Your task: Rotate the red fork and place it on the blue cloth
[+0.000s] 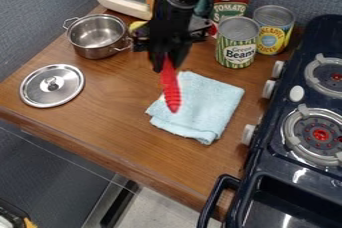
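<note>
Gripper (167,62), closed on upper end of red fork (171,91); fork slants down in front of blue cloth's (210,103) L part, as viewed (contact w/ cloth: can't tell). Metal lid (52,86) lies flat on wood counter (110,104), near steel pot (97,34).

The black gripper (164,65) holds the red fork (171,91) pointing down over the left part of the light blue cloth (208,99), with a steel pot (100,47) and its lid (39,88) to the image's left, three cans (238,48) near the wall, and a dark stove (275,159) at the right.
</note>
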Controlling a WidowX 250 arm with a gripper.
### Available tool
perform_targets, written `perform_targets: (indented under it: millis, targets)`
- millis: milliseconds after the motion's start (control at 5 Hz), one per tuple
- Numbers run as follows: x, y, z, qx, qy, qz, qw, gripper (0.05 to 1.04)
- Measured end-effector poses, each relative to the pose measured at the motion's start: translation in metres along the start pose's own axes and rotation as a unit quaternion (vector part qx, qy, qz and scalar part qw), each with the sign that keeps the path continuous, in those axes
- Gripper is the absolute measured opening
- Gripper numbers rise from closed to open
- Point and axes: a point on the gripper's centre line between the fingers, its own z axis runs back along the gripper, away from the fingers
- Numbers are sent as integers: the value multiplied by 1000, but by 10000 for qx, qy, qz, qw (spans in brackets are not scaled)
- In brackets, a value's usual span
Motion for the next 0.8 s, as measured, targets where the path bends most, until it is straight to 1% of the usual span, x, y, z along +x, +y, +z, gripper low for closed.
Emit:
perform_targets:
  millis: [200,400,600,800]
  targets:
    - [0,8,-6,-26,-2,1194,9928,333]
    - [-8,17,-18,50,13,2442,9697,333]
    - [-8,22,-18,206,-41,3333,9426,333]
    - [-11,27,-28,432,50,3547,9340,333]
